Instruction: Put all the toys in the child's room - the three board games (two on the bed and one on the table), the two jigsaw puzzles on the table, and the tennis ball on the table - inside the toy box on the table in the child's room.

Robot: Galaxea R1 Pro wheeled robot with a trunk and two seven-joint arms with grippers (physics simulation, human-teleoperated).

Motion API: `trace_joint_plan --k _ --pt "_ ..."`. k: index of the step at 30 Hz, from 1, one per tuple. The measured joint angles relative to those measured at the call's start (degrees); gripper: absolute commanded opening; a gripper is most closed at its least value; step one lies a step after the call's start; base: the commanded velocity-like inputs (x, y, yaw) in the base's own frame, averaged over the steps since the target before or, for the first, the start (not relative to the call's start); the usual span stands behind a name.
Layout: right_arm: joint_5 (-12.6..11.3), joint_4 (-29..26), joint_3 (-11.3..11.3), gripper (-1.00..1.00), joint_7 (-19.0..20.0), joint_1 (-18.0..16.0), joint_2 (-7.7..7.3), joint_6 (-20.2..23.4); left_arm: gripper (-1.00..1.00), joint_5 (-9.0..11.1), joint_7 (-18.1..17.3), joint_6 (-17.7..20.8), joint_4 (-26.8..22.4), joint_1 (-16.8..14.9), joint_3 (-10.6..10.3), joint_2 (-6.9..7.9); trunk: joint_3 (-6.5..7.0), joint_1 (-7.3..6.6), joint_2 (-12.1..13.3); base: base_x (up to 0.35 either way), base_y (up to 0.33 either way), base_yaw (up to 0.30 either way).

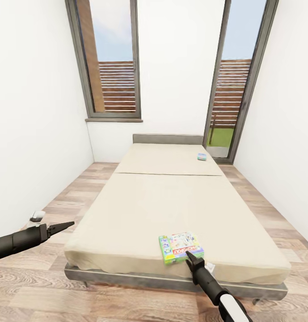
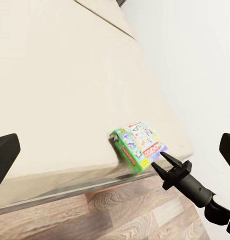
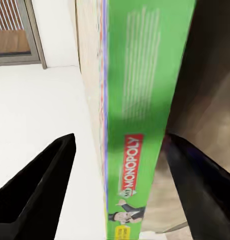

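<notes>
A green Monopoly board game [image 1: 180, 247] lies flat on the cream bed [image 1: 149, 210], near its front edge. My right gripper [image 1: 188, 254] is at the box's near edge. In the right wrist view its two fingers [image 3: 44, 175] stand apart on either side of the box's green side [image 3: 140, 100], so it is open, not clamped. A second, small blue board game [image 1: 202, 156] lies far back on the right of the bed. My left gripper [image 1: 69, 224] hovers over the floor left of the bed, open and holding nothing. The table and toy box are out of view.
The bed has a grey frame [image 1: 127, 277] and fills the middle of a narrow room with white walls. Wood-plank floor [image 1: 60, 201] runs along both sides. A small white object [image 1: 36, 216] sits on the floor at left. Tall windows [image 1: 113, 62] line the far wall.
</notes>
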Motion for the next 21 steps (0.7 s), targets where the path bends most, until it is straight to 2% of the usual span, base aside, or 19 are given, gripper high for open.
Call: trace_joint_plan --k 5,21 --pt "0.06 0.00 0.00 -1.00 0.04 0.00 -0.09 0.02 1.00 0.05 0.00 0.00 0.00 0.00 0.00 0.00 0.00 0.00 0.00 0.001 0.000 0.000" --pt "-0.04 -0.01 0.01 -1.00 0.04 0.02 -0.24 0.06 1.00 0.17 0.00 0.00 -0.11 0.00 0.00 0.00 2.87 -3.51 6.40 0.000 0.000 0.000"
